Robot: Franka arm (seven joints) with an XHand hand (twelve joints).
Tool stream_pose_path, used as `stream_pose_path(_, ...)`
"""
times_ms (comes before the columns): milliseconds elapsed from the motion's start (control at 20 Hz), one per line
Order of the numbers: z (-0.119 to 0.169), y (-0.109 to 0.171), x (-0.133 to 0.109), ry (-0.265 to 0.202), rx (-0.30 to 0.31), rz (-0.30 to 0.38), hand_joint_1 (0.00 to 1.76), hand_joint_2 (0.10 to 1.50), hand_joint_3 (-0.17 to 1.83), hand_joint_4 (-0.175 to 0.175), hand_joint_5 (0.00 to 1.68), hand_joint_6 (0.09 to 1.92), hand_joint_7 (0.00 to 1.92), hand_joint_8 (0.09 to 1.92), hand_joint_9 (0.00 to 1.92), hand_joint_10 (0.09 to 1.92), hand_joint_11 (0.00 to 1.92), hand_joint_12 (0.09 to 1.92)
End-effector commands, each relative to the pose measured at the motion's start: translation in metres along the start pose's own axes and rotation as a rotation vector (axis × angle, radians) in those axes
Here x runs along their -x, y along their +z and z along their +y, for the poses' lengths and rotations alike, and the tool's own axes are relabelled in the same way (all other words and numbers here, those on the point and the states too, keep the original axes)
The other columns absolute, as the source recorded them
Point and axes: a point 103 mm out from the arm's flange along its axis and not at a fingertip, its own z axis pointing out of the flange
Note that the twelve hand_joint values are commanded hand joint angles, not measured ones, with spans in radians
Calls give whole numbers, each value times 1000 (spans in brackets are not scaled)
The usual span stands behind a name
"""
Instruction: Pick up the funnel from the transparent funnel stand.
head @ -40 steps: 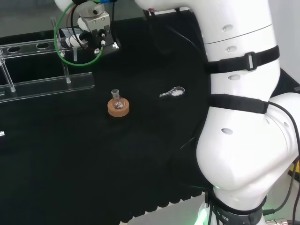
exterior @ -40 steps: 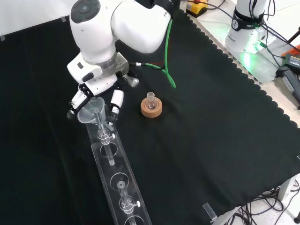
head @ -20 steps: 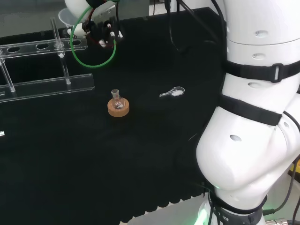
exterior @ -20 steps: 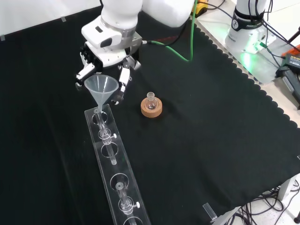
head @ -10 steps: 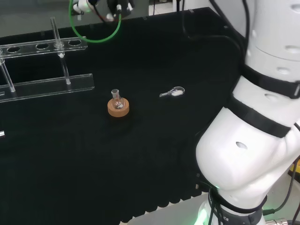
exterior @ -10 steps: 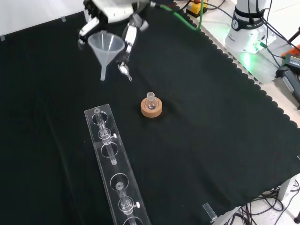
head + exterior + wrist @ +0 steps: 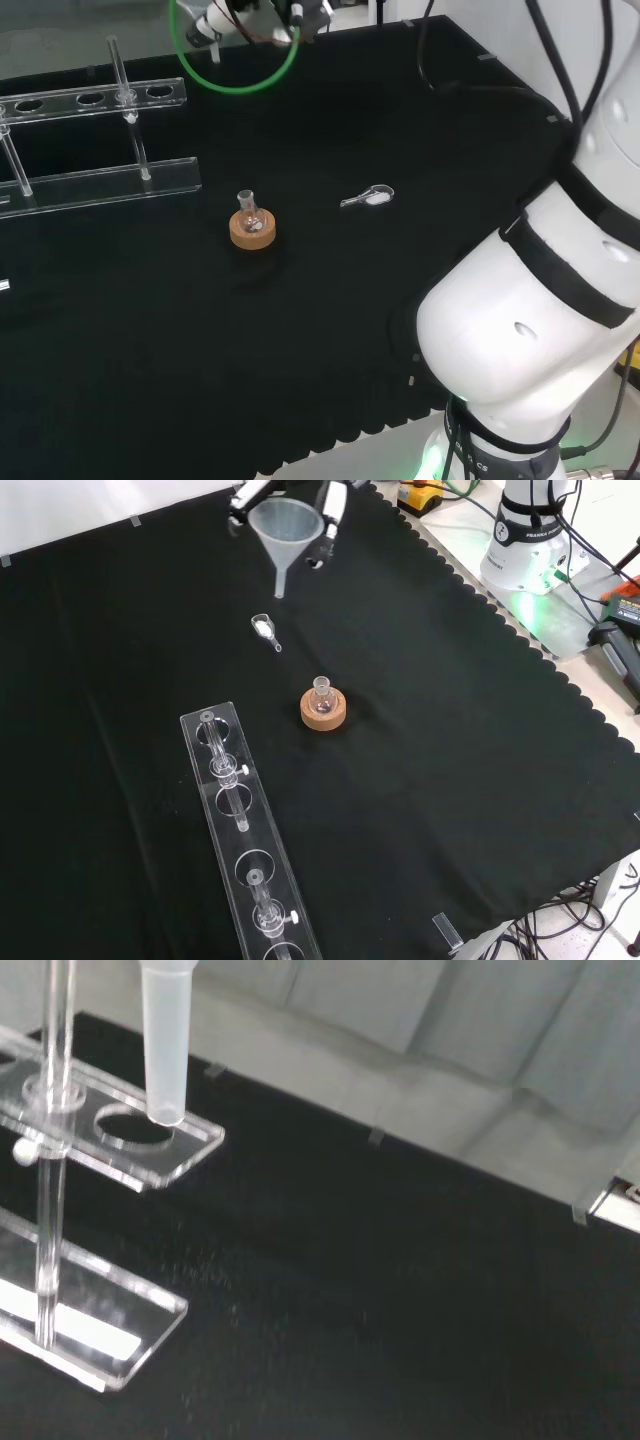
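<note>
A: The clear cone-shaped plastic funnel [image 7: 285, 528] hangs in the air near the top of the front view, well away from the long transparent funnel stand [image 7: 248, 838] on the black cloth [image 7: 430, 760].

B: And the black and white hand [image 7: 330, 502]?

A: Its fingers [image 7: 329, 518] stand on both sides of the funnel's wide rim and appear closed on it, though most of the hand is cut off by the edge.

B: Which way does the funnel point?

A: Its long axis is upright, wide mouth up, narrow stem straight down. In the wrist view the stem [image 7: 165, 1045] hangs as a pale tube in front of the stand's end hole [image 7: 131, 1127].

B: What lies around it?

A: In the front view, a small clear scoop with white powder [image 7: 264, 630] lies on the cloth just below the stem tip. Farther down sits a small round glass flask [image 7: 321, 693] on a cork ring [image 7: 323, 711]. The stand lies lower left, with thin glass rods [image 7: 216, 748] and small glass pieces in its holes.

B: Does anything block the funnel?

A: No. In the head view a green cable [image 7: 240, 66] loops under the hand [image 7: 296, 12] at the top edge, apart from the stand [image 7: 95, 140] at the left.
</note>
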Motion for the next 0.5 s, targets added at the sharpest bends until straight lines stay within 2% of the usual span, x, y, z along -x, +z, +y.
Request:
stream_pose_path(50,-70,18,21,-167,-16,36,856,817,42,-175,1080,936,1537,931,1881,848,1920,1173)
stream_pose_path(150,-75,17,10,-155,-25,6,856,817,42,-175,1084,936,1540,929,1882,848,1920,1176)
stream_pose_path(200,-79,15,7,-115,-19,8,855,817,42,-175,1088,935,1543,927,1882,848,1920,1179)
stream_pose_path(350,-81,13,-5,-56,-17,1,855,816,42,-175,1094,933,1548,922,1884,848,1920,1184)
stream_pose_path(400,-85,11,-1,-140,32,46,855,816,42,-175,1095,932,1549,922,1884,848,1920,1185)
stream_pose_path(450,-88,11,3,-168,54,72,855,816,42,-175,1096,932,1551,921,1885,848,1920,1186)
stream_pose_path(500,-88,10,-2,-166,57,76,855,816,42,-175,1098,932,1553,920,1885,848,1920,1188)
